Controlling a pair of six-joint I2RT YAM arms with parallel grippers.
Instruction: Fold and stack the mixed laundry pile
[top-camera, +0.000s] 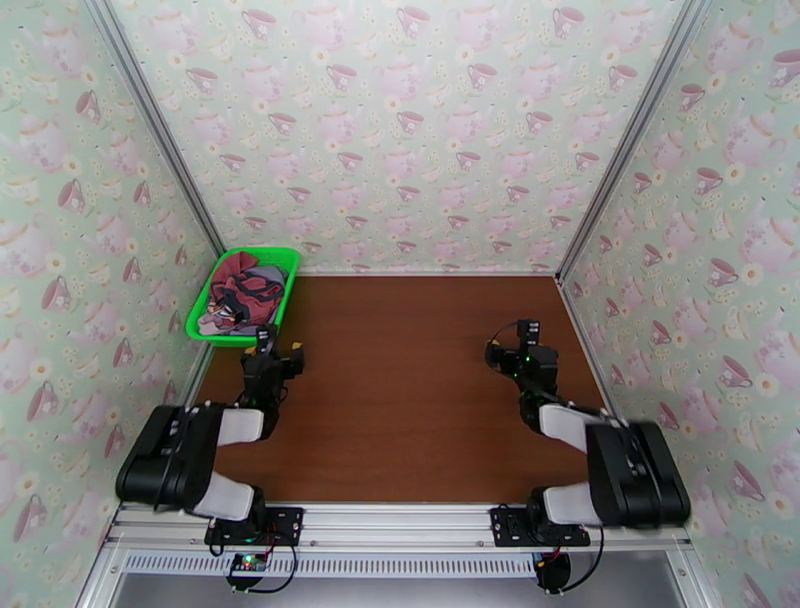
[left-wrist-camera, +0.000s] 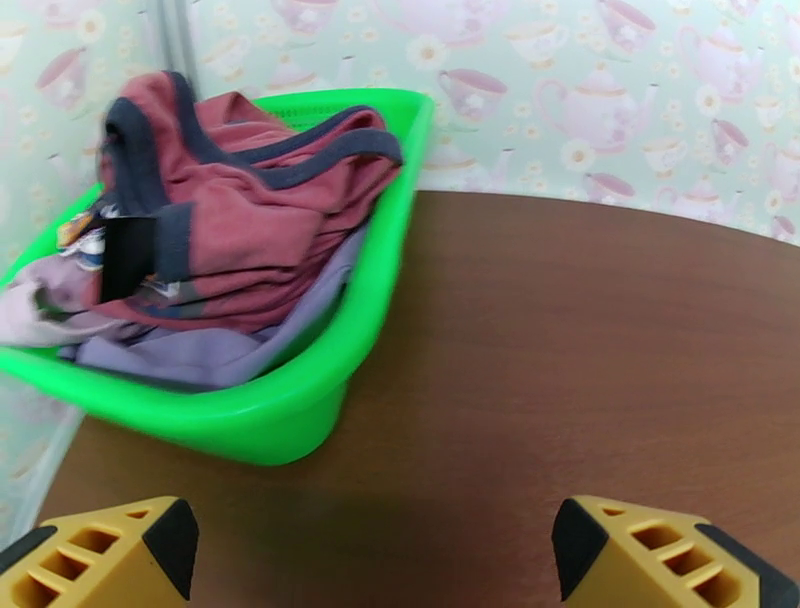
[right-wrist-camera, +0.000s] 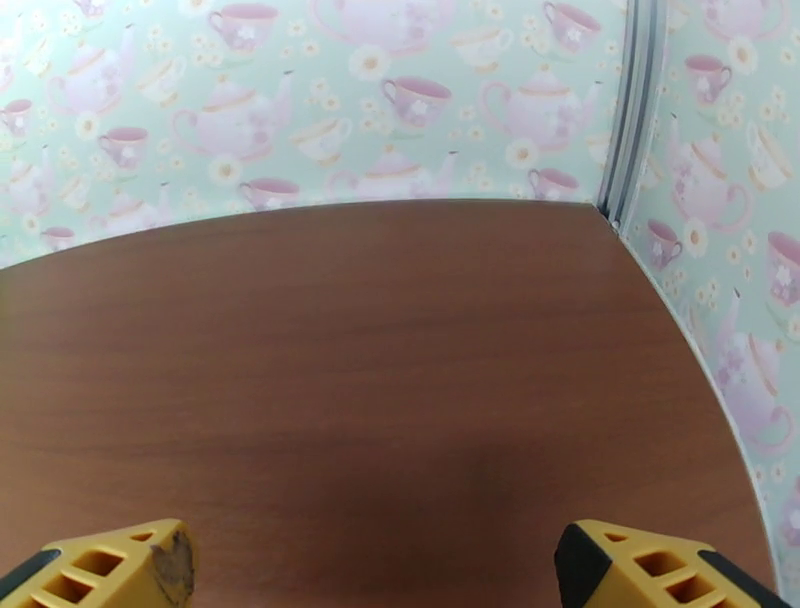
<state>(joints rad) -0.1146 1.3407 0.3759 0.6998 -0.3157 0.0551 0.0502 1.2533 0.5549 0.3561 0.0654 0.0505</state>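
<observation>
Where my left claw (left-wrist-camera: 372, 553) hangs: spread wide, empty, near green basket (left-wrist-camera: 262, 425).
Basket load: dusty-red tank top (left-wrist-camera: 250, 230) over, I think, lavender shirt (left-wrist-camera: 190, 352).
Right claw (right-wrist-camera: 372, 560): spread, empty, over table (right-wrist-camera: 380, 330).

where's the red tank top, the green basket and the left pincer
red tank top (left-wrist-camera: 260, 215), left wrist view, on its red fabric below the dark trim
green basket (left-wrist-camera: 265, 425), left wrist view, on its near outer wall
left pincer (left-wrist-camera: 375, 545), left wrist view, midway between its open yellow fingertips
</observation>
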